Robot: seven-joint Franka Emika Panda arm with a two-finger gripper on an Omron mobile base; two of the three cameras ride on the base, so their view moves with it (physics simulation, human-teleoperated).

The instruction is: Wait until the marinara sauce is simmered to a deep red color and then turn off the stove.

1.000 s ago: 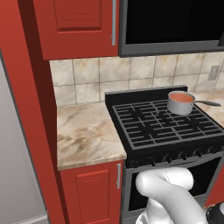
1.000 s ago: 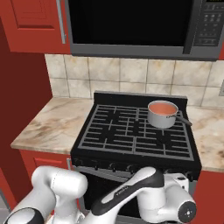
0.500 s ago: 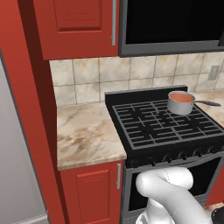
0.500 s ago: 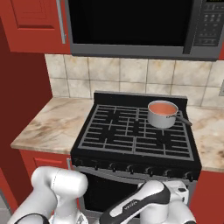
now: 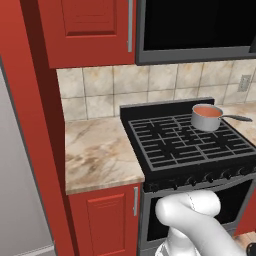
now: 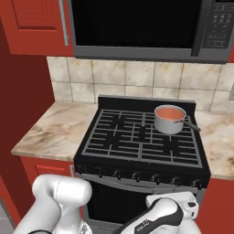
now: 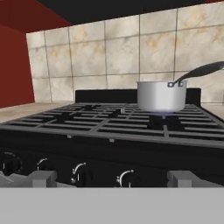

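Hand [image 7: 112,177] tips cut off low, open; sauce [image 6: 169,113] hidden behind saucepan [image 7: 161,95] wall.

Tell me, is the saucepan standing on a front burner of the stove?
No, the saucepan stands on the rear right burner of the stove, close to the back wall.

A black microwave [image 6: 137,25] hangs at twelve o'clock, above the beige tiled backsplash [image 6: 137,82]. Red upper cabinet [image 5: 90,30] sits at ten o'clock, a marble counter [image 5: 97,155] at nine, and a red lower cabinet door [image 5: 107,217] below at seven.
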